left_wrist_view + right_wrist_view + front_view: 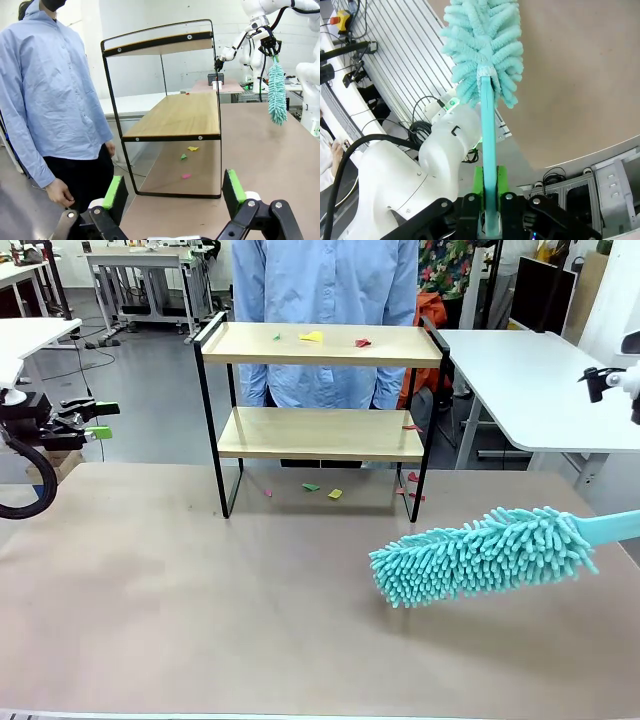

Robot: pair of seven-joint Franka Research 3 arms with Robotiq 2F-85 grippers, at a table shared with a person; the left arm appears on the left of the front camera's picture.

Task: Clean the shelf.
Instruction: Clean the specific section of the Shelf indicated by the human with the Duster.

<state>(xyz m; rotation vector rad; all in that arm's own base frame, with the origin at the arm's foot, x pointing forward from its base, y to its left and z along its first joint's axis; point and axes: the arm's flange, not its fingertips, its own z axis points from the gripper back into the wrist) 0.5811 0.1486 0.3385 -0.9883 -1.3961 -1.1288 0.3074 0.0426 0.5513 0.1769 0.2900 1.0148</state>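
Note:
The shelf (pixel 260 343) stands at the far middle of the brown table, with two wooden boards in a black frame. Small paper scraps lie on its top board (pixel 312 337) and on the table beneath it (pixel 335 494). A teal fluffy duster (pixel 485 552) hovers low over the table, right of the shelf's front. My right gripper (pixel 490 182) is shut on the duster's handle (pixel 488 130). My left gripper (pixel 95 422) waits open at the far left, off the table's edge. From its wrist view, its green pads (pixel 116 192) frame the shelf (pixel 180 115) and the scraps (pixel 192 148) from the side.
A person in a light blue shirt (pixel 325 300) stands right behind the shelf, hands down. A white table (pixel 530 380) stands at the back right. The brown table (pixel 200 590) has wide free room in front of the shelf.

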